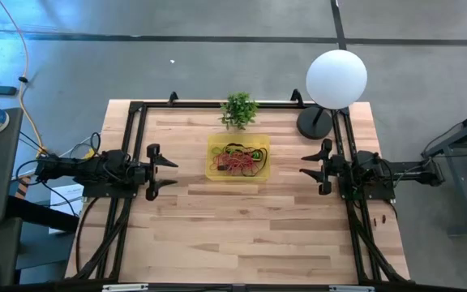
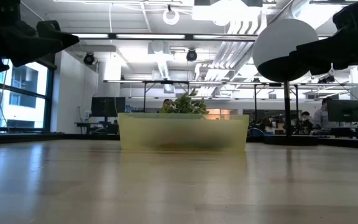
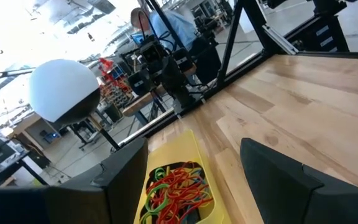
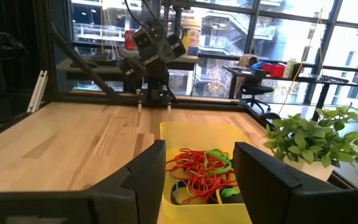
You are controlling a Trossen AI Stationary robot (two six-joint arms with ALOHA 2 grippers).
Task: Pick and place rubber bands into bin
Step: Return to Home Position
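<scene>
The yellow bin (image 1: 238,156) sits flat on the table's far middle, its wall (image 2: 183,132) facing the low view. A tangle of red, orange, green and black rubber bands (image 1: 237,159) lies inside it, also seen as rubber bands (image 4: 201,172) and rubber bands (image 3: 174,191). My left gripper (image 1: 167,173) hovers open near the table's left side, above the wood and clear of the bin. My right gripper (image 1: 308,168) hovers open near the right side, also empty. Both point toward the bin.
A small green potted plant (image 1: 239,109) stands just beyond the bin's far side. A white globe lamp (image 1: 336,79) on a black base stands at the far right corner. Black frame rails (image 1: 125,154) run along both sides. Bare wood (image 1: 242,235) spreads over the near half.
</scene>
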